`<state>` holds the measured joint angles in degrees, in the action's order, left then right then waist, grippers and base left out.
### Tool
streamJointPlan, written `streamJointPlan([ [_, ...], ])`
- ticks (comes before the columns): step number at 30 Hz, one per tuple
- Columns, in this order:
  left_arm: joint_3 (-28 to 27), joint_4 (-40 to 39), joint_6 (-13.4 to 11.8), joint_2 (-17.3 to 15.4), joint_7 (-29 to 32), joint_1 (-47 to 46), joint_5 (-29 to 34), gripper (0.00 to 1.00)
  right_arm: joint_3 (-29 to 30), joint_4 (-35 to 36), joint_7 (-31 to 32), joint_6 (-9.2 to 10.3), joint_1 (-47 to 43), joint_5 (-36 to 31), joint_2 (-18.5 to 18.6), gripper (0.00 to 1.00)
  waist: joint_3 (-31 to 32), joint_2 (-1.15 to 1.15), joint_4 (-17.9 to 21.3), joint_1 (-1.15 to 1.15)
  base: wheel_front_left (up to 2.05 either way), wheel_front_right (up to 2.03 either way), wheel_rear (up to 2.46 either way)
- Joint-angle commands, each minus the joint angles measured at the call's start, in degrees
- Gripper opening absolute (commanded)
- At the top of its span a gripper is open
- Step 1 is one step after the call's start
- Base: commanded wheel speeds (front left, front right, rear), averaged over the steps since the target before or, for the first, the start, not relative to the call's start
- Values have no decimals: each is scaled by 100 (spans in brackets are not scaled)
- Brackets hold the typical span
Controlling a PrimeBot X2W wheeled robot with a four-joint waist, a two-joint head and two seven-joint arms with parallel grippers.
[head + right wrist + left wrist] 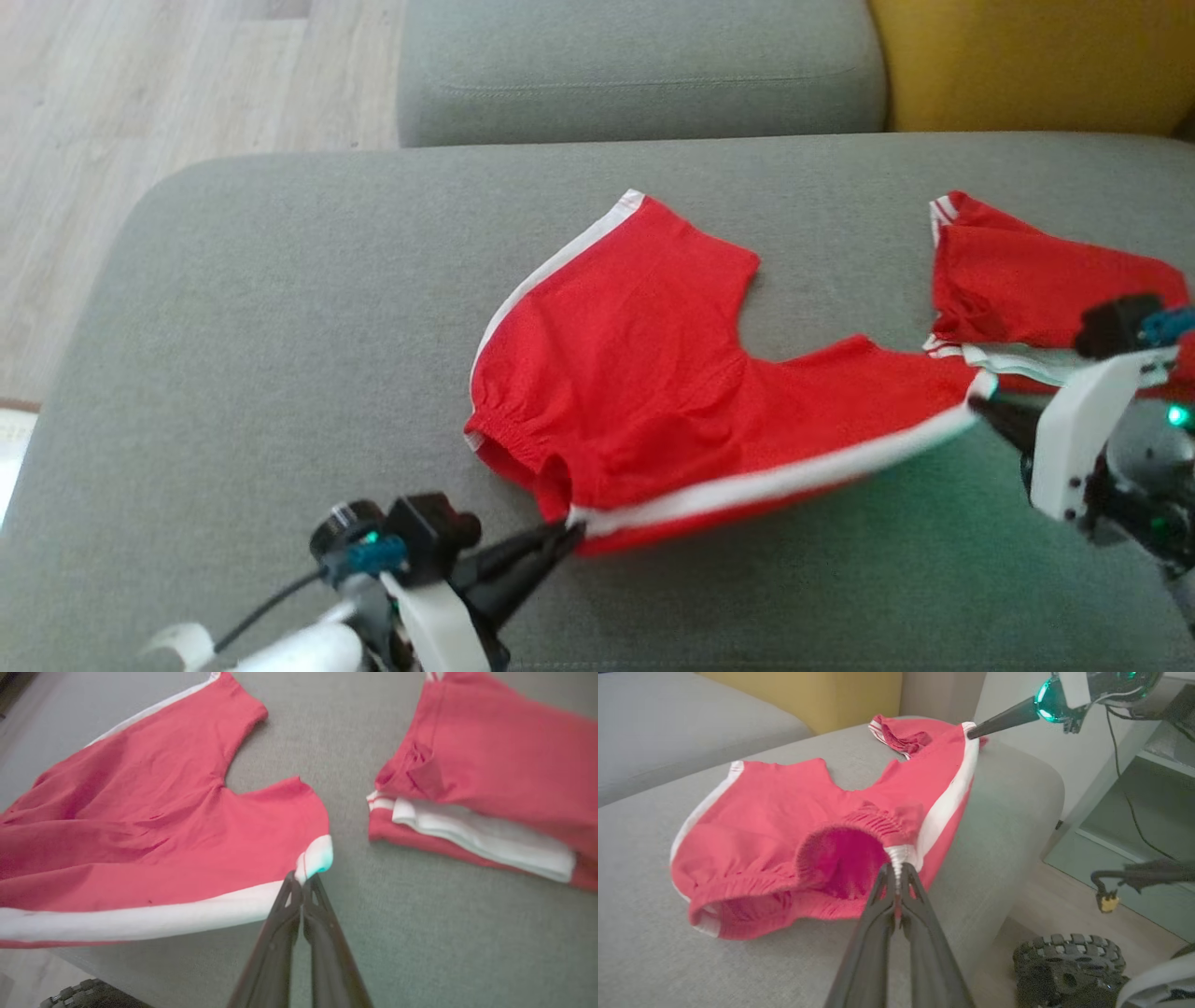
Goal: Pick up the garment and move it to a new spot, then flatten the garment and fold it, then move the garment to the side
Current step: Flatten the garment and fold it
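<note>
Nearest, the left gripper (569,534) at the cushion's (280,327) near edge: jaws clenched on the waistband corner of the red shorts (635,373), at the white stripe. The right gripper (976,403), further along that edge, pinches the stripe's leg-hem end. Stripe stretched straight between them; the rest of the shorts lies mid-cushion. A second red garment (1018,280), folded, lies at the cushion's right end.

Bare grey cushion (261,327) left of shorts (625,373), second red garment (1018,280) crowding the right
</note>
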<state>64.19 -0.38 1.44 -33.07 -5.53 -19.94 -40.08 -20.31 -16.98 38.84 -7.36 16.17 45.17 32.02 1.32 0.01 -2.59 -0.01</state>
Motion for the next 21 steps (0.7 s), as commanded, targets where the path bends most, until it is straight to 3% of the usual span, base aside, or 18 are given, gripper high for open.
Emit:
streamJointPlan([
  [1,-342,-186,-58,-184,-83,-327,-43,0,100,287,1,-13,231,-142,128,0,-45,-1,-59,1,0,0,0],
  [11,-731,-298,-190,-6,-227,-632,-292,0,271,714,-133,-13,1160,-1071,-128,0,-483,-1,-532,1,0,0,0],
  [21,-760,201,4,466,-440,-1068,-259,0,-496,-165,-406,-13,2823,-1566,-56,0,-1250,-1,-1248,1,0,0,0],
])
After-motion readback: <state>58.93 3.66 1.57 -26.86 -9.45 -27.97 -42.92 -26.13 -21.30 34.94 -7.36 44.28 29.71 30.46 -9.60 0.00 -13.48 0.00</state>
